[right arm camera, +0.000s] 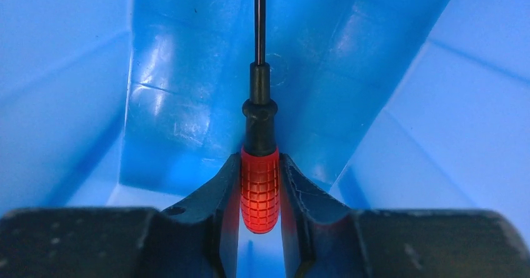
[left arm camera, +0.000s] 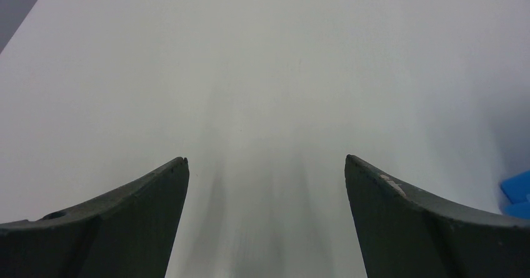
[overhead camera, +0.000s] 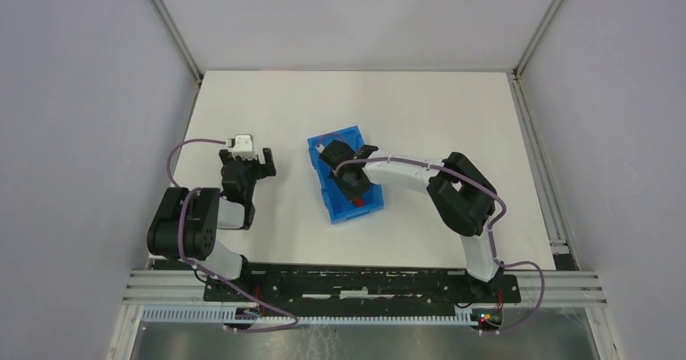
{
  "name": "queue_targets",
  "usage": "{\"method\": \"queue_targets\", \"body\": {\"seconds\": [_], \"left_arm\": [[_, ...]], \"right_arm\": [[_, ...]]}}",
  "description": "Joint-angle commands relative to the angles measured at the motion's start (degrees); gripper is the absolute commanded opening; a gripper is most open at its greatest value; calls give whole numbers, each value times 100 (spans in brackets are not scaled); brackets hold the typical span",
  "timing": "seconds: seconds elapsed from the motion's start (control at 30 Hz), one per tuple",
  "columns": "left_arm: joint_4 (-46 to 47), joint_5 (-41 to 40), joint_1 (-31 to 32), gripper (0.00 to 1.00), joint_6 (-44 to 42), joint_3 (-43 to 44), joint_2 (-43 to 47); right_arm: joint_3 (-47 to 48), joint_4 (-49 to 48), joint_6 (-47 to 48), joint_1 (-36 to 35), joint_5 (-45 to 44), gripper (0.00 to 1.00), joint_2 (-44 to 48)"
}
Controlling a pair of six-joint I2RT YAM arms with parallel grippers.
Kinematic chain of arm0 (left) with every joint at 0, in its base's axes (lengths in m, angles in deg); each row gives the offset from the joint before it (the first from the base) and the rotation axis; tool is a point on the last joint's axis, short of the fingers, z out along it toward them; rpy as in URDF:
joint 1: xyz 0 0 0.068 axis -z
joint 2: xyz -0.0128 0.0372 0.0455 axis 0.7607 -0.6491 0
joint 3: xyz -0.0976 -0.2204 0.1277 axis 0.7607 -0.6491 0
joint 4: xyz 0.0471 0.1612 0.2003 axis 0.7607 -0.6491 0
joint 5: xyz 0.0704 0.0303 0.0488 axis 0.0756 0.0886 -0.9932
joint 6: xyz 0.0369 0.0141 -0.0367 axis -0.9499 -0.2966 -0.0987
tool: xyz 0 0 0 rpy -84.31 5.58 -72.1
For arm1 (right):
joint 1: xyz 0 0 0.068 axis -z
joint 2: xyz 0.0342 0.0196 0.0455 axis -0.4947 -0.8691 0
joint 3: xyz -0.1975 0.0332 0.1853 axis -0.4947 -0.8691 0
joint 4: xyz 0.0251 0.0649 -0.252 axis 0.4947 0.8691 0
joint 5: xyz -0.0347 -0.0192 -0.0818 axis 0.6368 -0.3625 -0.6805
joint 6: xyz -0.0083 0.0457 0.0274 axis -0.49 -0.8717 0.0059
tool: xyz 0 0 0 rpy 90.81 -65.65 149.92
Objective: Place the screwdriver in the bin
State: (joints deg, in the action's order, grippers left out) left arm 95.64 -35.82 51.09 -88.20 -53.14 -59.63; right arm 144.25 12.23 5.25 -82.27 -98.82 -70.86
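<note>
- Our right tool (right arm camera: 259,160) is closed on the screwdriver (right arm camera: 259,112). Its two fingers pinch the red handle (right arm camera: 259,193) from either side, and the thin black shaft (right arm camera: 259,15) points away from the tool.
- The screwdriver is held inside the bin (right arm camera: 62,103), with blue walls on every side. We cannot tell whether its tip touches the floor.
- Our left tool (left arm camera: 265,160) is spread wide and holds nothing, above the bare bench (left arm camera: 262,53) to the left of the bin.
- We judge the screwdriver light and stiff. The ribbed handle is the sound place to grip it, since the smooth, slim shaft would slip or twist.
- Once let go it may roll a little, but we expect the walls to keep it in.
</note>
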Motion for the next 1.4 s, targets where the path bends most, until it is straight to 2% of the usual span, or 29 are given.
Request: {"method": "queue_targets", "body": {"seconds": [0.0, 0.03, 0.2, 0.33, 0.4, 0.47, 0.53, 0.63, 0.77, 0.93, 1.13, 1.27, 1.37], "left_arm": [[180, 91, -42, 100, 166, 15, 97], [180, 90, -42, 100, 166, 15, 99], [180, 91, -42, 100, 166, 15, 106], [180, 90, -42, 100, 166, 15, 102], [180, 78, -42, 100, 166, 15, 101], [180, 85, -42, 100, 166, 15, 101], [180, 83, -42, 100, 166, 15, 103], [180, 83, -42, 100, 166, 15, 102], [187, 86, -42, 100, 166, 15, 101], [180, 82, -42, 100, 166, 15, 99], [186, 83, -42, 100, 166, 15, 101], [180, 88, -44, 100, 166, 15, 101], [182, 85, -42, 100, 166, 15, 95]], "right_arm": [[-13, -404, -138, -18, -239, 34, 136], [26, -381, -138, -17, -266, 37, 199], [191, -362, -130, -40, -509, 39, 764], [486, -236, 11, -43, -708, 40, 1404], [422, -441, 214, -47, -778, 44, 1852], [174, -763, 507, -50, -847, 59, 2390], [-215, -1072, 769, -12, -1143, 97, 3026], [-1023, -1639, 1056, 237, -1619, 98, 3957], [-2556, -2511, 1296, 764, -1857, 98, 5230], [-4554, -3665, 1326, 1016, -2984, 98, 6454], [-6187, -4339, 954, 1050, -3750, 98, 7041], [-6968, -4694, 826, 1046, -3758, 98, 7275], [-7178, -4799, 711, 1051, -3647, 98, 7397]]}}
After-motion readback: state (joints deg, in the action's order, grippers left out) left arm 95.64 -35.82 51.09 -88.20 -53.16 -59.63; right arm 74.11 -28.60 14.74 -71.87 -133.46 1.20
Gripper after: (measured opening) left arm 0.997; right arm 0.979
